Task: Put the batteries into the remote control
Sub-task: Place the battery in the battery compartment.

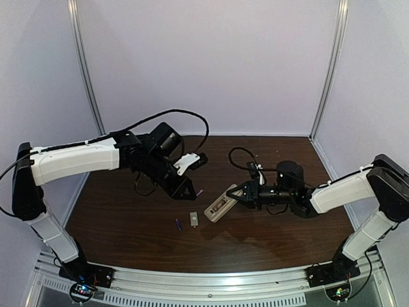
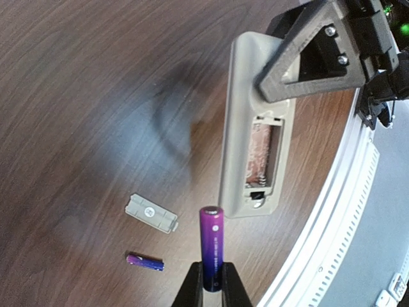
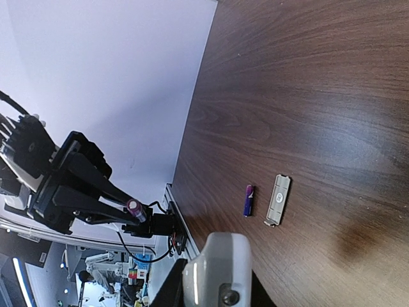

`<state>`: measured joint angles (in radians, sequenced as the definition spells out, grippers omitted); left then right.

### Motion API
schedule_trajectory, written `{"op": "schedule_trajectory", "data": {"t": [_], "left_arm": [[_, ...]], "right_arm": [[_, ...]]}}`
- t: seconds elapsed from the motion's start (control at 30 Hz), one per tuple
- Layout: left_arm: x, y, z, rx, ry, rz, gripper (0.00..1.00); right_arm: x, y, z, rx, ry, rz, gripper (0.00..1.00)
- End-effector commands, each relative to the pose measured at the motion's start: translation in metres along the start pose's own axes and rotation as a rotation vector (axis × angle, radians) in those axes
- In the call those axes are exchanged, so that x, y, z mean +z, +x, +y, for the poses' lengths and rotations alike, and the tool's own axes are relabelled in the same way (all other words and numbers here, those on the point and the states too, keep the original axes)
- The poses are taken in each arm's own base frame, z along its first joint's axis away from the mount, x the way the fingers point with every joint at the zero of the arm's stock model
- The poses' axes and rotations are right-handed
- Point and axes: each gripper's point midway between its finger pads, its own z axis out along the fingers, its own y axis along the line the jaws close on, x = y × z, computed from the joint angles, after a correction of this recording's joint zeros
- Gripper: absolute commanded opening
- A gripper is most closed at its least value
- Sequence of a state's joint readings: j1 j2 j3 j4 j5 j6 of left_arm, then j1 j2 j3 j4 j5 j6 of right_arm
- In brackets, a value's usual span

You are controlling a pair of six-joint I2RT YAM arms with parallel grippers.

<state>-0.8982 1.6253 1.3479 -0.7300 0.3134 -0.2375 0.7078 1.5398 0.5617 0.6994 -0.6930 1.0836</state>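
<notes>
My left gripper (image 2: 212, 284) is shut on one purple battery (image 2: 212, 243), which stands up out of the jaws above the table. In the top view this gripper (image 1: 193, 189) hangs left of the remote. My right gripper (image 1: 238, 196) is shut on the remote control (image 1: 220, 205) and holds it tilted, beige back up. Its battery recess (image 2: 262, 157) is open, with a spring at the near end. The remote's end (image 3: 217, 268) sits between the right jaws. The second battery (image 1: 178, 224) lies on the table; it also shows in the left wrist view (image 2: 145, 261) and the right wrist view (image 3: 248, 200).
The small grey-white cover piece (image 1: 193, 219) lies flat on the table beside the loose battery, also seen in the left wrist view (image 2: 152, 213) and the right wrist view (image 3: 278, 199). The table's metal front rail (image 2: 339, 217) runs along the near edge, well away from the remote.
</notes>
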Motion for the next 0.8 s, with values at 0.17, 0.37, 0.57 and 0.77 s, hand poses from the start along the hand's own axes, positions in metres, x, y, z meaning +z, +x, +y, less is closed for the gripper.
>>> {"op": "schedule_trajectory", "data": {"t": [0.17, 0.37, 0.57, 0.77], "left_arm": [[0.009, 0.011, -0.017, 0.017, 0.032, 0.087, 0.0], [0.016, 0.017, -0.022, 0.036, 0.029, 0.126, 0.0], [0.022, 0.018, -0.024, 0.039, 0.035, 0.144, 0.0], [0.029, 0.019, -0.023, 0.049, 0.031, 0.163, 0.0]], "right_arm": [[0.016, -0.002, 0.012, 0.031, -0.056, -0.071, 0.0], [0.027, 0.002, 0.02, 0.048, -0.115, -0.067, 0.0], [0.033, 0.006, 0.025, 0.041, -0.124, -0.058, 0.0], [0.036, 0.006, 0.03, 0.031, -0.131, -0.055, 0.0]]}}
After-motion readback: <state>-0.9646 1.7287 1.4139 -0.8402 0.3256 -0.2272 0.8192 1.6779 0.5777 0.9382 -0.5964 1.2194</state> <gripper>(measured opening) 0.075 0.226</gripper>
